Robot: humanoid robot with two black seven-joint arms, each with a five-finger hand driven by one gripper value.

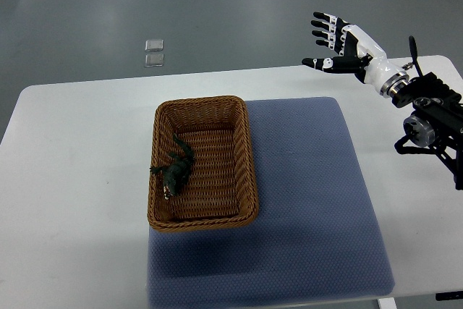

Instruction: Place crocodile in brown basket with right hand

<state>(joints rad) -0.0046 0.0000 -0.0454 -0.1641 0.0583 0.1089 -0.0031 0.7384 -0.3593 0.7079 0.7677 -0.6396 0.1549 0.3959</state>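
One dark green toy crocodile (pixel 173 168) lies inside the brown rectangular wicker basket (pixel 200 102), on its floor close to the left wall, body running lengthwise. Basket sits mid-table on the white tabletop (pixel 72 179), overlapping the left edge of a blue-grey textured mat (pixel 311 193). White-and-black right hand (pixel 344 52) hangs over the far right corner of the tabletop, well apart from the basket; fingers spread wide, nothing held
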